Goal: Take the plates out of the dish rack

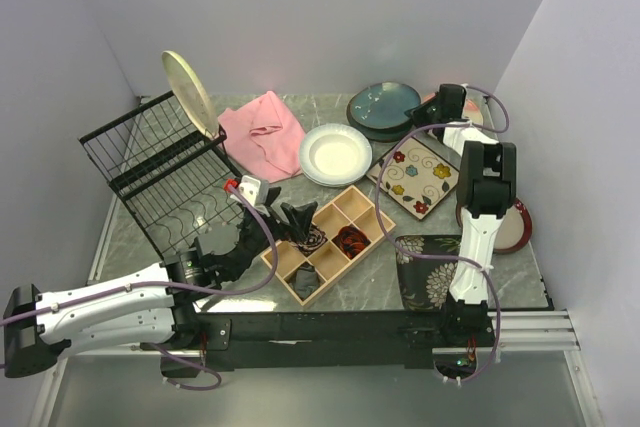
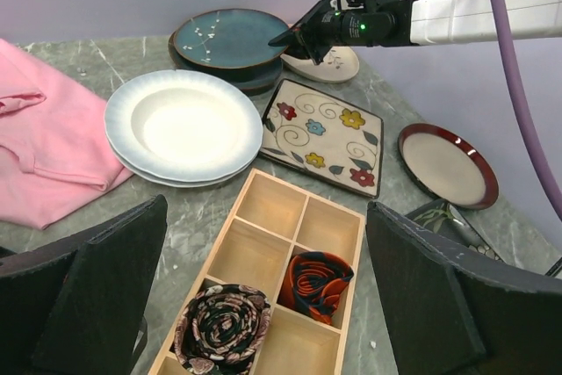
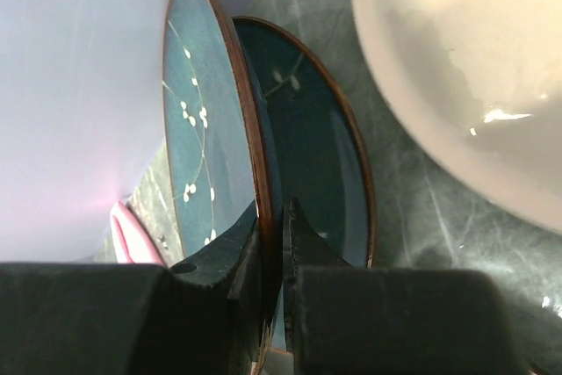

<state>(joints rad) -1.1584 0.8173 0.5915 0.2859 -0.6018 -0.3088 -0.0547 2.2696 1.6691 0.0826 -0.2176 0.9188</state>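
Note:
The black wire dish rack (image 1: 150,175) stands at the left, with one cream-green plate (image 1: 190,90) upright at its back corner. On the table lie a white plate (image 1: 335,154), a cream floral square plate (image 1: 415,175), a dark red plate (image 1: 517,229) and a black floral square plate (image 1: 425,269). At the back, my right gripper (image 3: 274,261) is shut on the rim of the upper teal plate (image 3: 206,120), which tilts above a second teal plate (image 3: 320,160). A pink-cream plate (image 3: 474,68) lies beside them. My left gripper (image 2: 263,305) hangs open over the wooden tray (image 2: 263,202), holding nothing.
The wooden compartment tray (image 1: 352,209) holds rolled ties and sits to the right of the rack. A pink cloth (image 1: 262,135) lies between the rack and the white plate. Walls close in the left, back and right sides.

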